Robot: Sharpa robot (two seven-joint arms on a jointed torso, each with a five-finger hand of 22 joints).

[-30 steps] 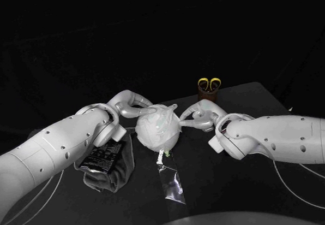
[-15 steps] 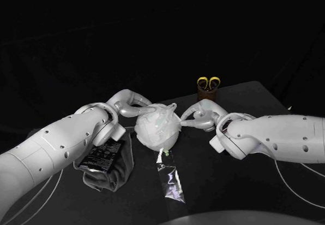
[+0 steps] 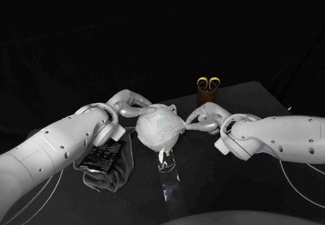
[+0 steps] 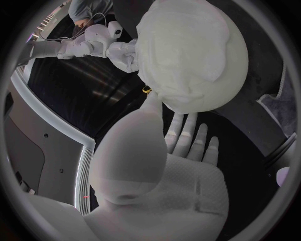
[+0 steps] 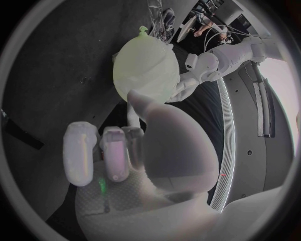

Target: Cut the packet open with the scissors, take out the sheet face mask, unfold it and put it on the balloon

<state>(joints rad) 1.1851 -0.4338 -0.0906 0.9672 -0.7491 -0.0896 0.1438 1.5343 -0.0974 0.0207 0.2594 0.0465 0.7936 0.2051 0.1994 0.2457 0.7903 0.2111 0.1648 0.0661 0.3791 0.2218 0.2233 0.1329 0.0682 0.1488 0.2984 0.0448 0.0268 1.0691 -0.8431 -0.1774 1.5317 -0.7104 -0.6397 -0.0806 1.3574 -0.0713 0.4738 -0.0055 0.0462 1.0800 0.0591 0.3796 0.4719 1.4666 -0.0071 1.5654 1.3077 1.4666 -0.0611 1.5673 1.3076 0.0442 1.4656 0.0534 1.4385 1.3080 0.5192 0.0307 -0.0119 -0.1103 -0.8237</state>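
The balloon, draped in the white sheet mask, stands between my two hands, its knot pointing toward me. My left hand touches its far left side; in the left wrist view the thumb presses the masked balloon while the fingers lie straight below it. My right hand sits at the balloon's right side with fingers curled and its thumb reaching toward the balloon. The scissors, with yellow handles, stand in a brown holder at the back.
A black packet lies on a dark cloth under my left forearm. A clear film strip lies on the table in front of the balloon's knot. The table's far edge runs just behind the scissors' holder.
My right hand has drawn back slightly to the right of the balloon. The balloon is in about the same place. My left hand keeps its place.
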